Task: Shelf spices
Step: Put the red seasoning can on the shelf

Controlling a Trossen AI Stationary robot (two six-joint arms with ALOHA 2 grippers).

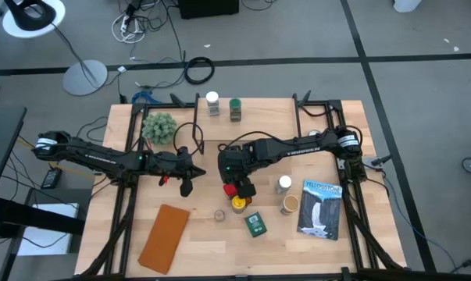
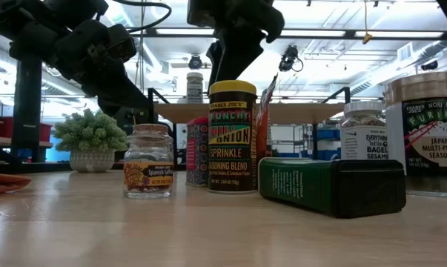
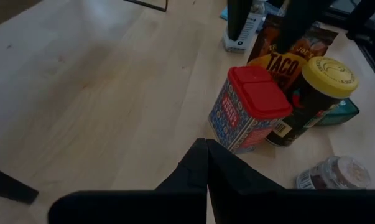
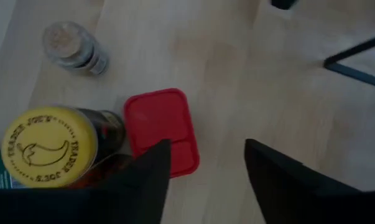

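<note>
Jaws of the right gripper [image 4: 206, 165] are standing apart with nothing between them, hanging just above the red-lidded tin [image 4: 161, 129] on the desk [image 1: 212, 250]. Beside that tin the yellow-lidded jar [image 4: 49, 145] is standing upright, in a cluster of spices with a green tin [image 1: 255, 225] lying flat. Left gripper [image 3: 206, 163] jaws are pressing together, empty, pointing at the same cluster. Two jars [image 1: 212, 103] are sitting on the shelf [image 1: 266, 105] at the far edge.
</note>
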